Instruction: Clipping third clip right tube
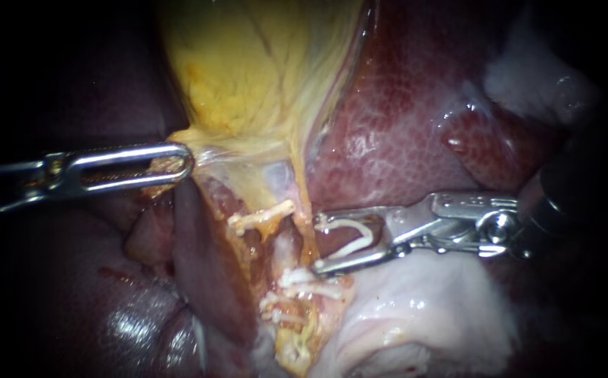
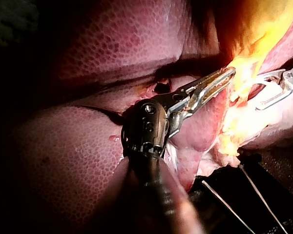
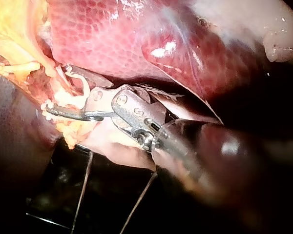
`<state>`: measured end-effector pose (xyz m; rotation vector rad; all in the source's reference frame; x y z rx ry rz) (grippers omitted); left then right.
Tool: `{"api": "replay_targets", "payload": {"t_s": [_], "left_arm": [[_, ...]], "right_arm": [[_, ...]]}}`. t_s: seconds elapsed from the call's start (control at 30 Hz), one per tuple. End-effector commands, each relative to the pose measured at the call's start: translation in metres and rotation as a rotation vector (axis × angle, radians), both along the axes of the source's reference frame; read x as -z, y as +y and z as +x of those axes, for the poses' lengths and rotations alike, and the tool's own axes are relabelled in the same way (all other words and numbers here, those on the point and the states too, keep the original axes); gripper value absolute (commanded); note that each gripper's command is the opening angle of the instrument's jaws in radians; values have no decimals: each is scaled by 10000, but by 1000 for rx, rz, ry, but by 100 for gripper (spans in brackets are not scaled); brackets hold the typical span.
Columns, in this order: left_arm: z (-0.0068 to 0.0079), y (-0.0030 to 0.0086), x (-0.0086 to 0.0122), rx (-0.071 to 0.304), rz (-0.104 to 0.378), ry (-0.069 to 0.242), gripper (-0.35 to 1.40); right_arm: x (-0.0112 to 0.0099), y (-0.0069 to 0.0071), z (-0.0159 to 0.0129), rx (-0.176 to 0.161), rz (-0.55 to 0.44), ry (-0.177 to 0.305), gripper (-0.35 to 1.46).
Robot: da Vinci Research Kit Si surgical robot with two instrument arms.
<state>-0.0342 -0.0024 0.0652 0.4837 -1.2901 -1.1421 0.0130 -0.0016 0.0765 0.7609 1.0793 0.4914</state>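
**Loaded clip at the right tube, jaws wide**

My right instrument point(image 1: 317, 245) comes in from the right and lies almost level across the pale tissue below the liver point(image 1: 401, 126). Its jaws stand wide apart, and a white clip point(image 1: 351, 238) sits bent open in the gap, one leg along each jaw. So the jaws hold the clip and nothing else that I can see.

The right tube point(image 1: 306, 231) runs down as a thin yellowish strand from the foot of the gallbladder point(image 1: 248, 77). It passes just ahead of my jaw tips, close to touching them. In the endoscope view it lies outside the gap rather than in it. The right wrist view shows the lower jaw's tip in against the yellow tissue there, but I cannot tell whether the tube has entered the gap.

Lower on the same strand, just under my lower jaw, two fitted clips point(image 1: 312, 283) lie close together. Another clip point(image 1: 262, 218) sits further left, on the neighbouring strand.

My left instrument point(image 1: 185, 164) comes in from the left. Its windowed jaws are closed on the gallbladder's yellow lower edge, well apart from the right tube.
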Motion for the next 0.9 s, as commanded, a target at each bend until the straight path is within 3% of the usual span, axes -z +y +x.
{"api": "replay_targets", "payload": {"t_s": [0.03, 0.23, 0.53, 0.67, 0.9], "left_arm": [[0, 0, 0, 0, 0, 0, -35], [-1, 2, -4, 0, 0, 0, -35], [-3, 14, -28, 8, -2, 6, -35], [-7, 12, -33, 10, -5, 8, -35], [-9, 11, -34, 11, -6, 9, -35]], "right_arm": [[-2, -1, 4, 3, 13, -3, 60], [0, -9, 20, 18, 102, 71, 60], [18, -28, 31, 89, 176, 137, 56], [23, -27, 35, 86, 188, 160, 55], [31, -14, 34, 58, 201, 188, 54]]}}
